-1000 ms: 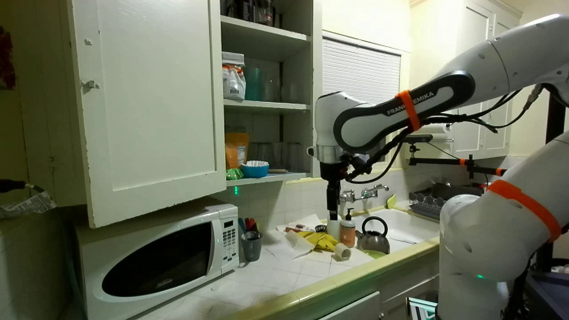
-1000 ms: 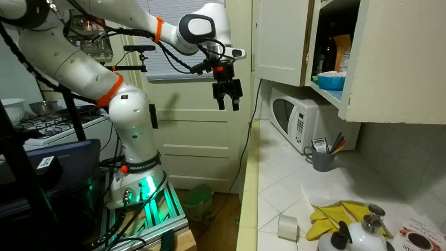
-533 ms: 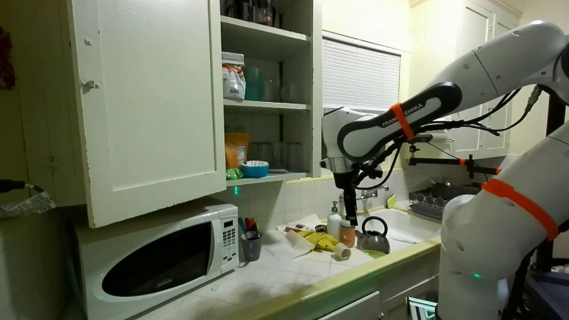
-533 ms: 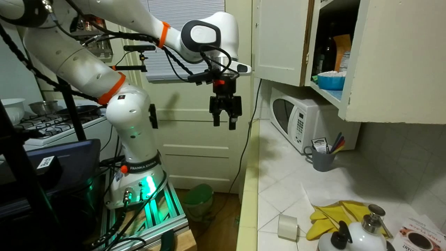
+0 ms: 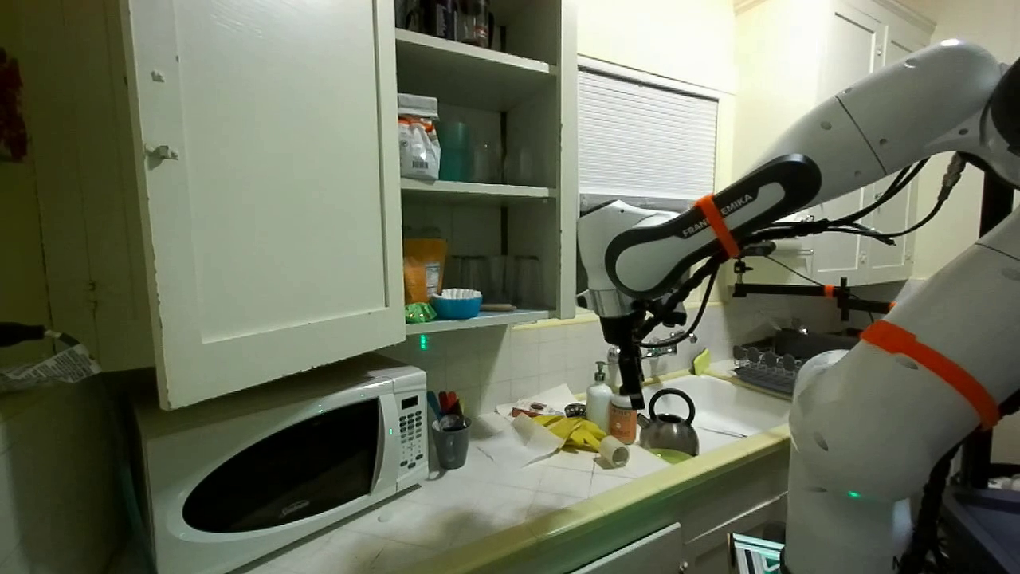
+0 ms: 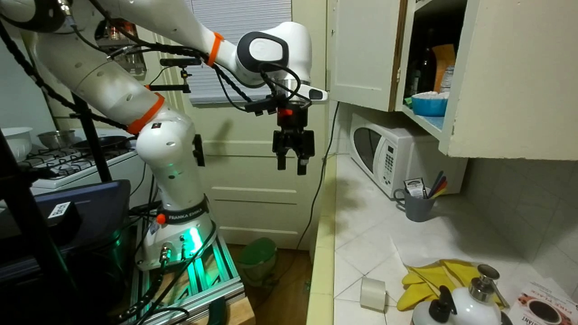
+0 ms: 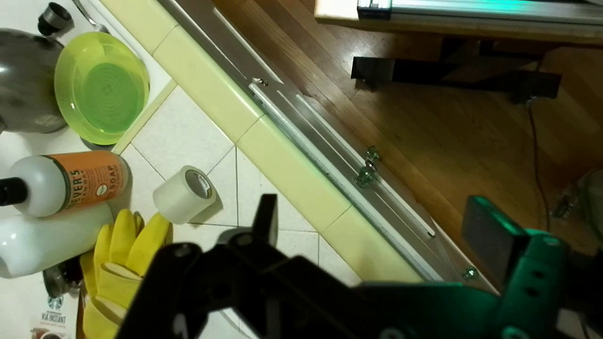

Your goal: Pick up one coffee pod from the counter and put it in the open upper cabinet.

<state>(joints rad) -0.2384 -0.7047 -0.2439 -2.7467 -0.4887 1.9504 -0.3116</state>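
"Pale yellow tile trims the front edge of the counter (image 7: 292, 173). Where is your gripper (image 6: 291, 169) against it?"

"In the wrist view that edge runs through the gap between my fingers (image 7: 267, 219): one shows against the white top, the other against the floor (image 7: 325, 70). I point down, spread wide, holding nothing."

"What is different from a second ago?"

"I have come lower, as both exterior views show. In an exterior view I was in front of the white pump bottle (image 5: 599, 399); now I overlap the orange-labelled soap bottle (image 5: 621, 424). The things along the counter have stayed put."

"And the coffee pod?"

"I cannot make it out in any view. Near the front edge, toward the sink (image 5: 733, 399), sits a roll of tape (image 7: 176, 197), with yellow gloves (image 6: 429, 280) farther from that edge."

"The upper cabinet (image 5: 532, 104)?"

"Open, over the back edge, toward the end where the microwave (image 5: 287, 462) stands. Its lowest shelf (image 5: 494, 320) carries an orange pouch (image 5: 424, 267) and a blue bowl (image 5: 457, 304) (something white and pleated sits inside that one)."
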